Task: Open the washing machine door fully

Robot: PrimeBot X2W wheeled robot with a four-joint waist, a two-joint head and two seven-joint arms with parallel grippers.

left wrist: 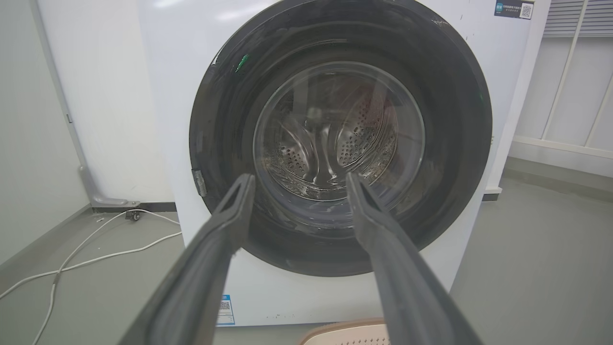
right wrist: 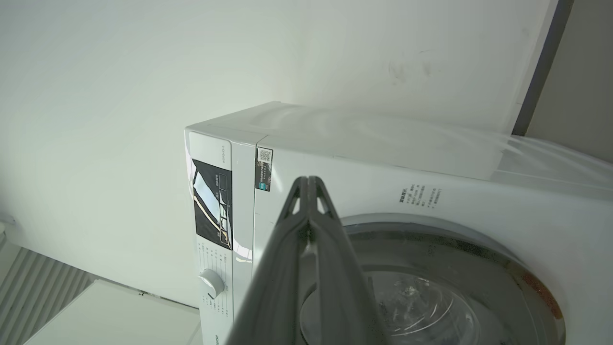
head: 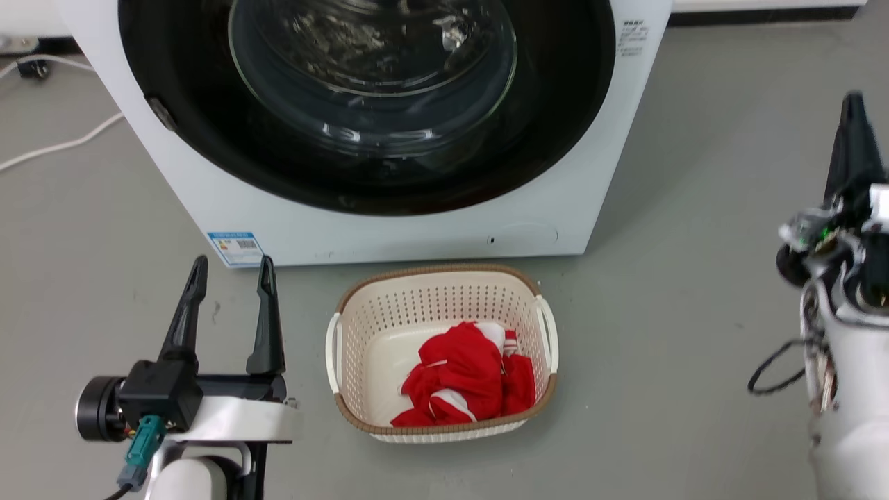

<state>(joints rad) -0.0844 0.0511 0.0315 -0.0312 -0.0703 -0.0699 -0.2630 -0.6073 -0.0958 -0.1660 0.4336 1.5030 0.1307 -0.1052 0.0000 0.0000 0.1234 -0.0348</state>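
Observation:
The white washing machine (head: 389, 229) stands on the grey floor before me. Its round black washing machine door (head: 208, 111) with a clear glass bowl lies flat against the machine's front, shut. The left wrist view faces the washing machine door (left wrist: 445, 110) straight on, with a small latch tab (left wrist: 198, 182) at the rim's left. My left gripper (head: 233, 267) is open at the lower left, short of the machine, holding nothing; its fingers (left wrist: 230, 225) frame the glass. My right gripper (head: 853, 104) is shut and empty at the far right, its tips (right wrist: 309, 184) together before the washing machine (right wrist: 383, 163).
A cream laundry basket (head: 361, 305) holding a red and white garment (head: 465, 378) sits on the floor just in front of the machine. White cables (head: 62, 142) trail along the floor at the left. A blue label (head: 236, 248) marks the machine's lower left corner.

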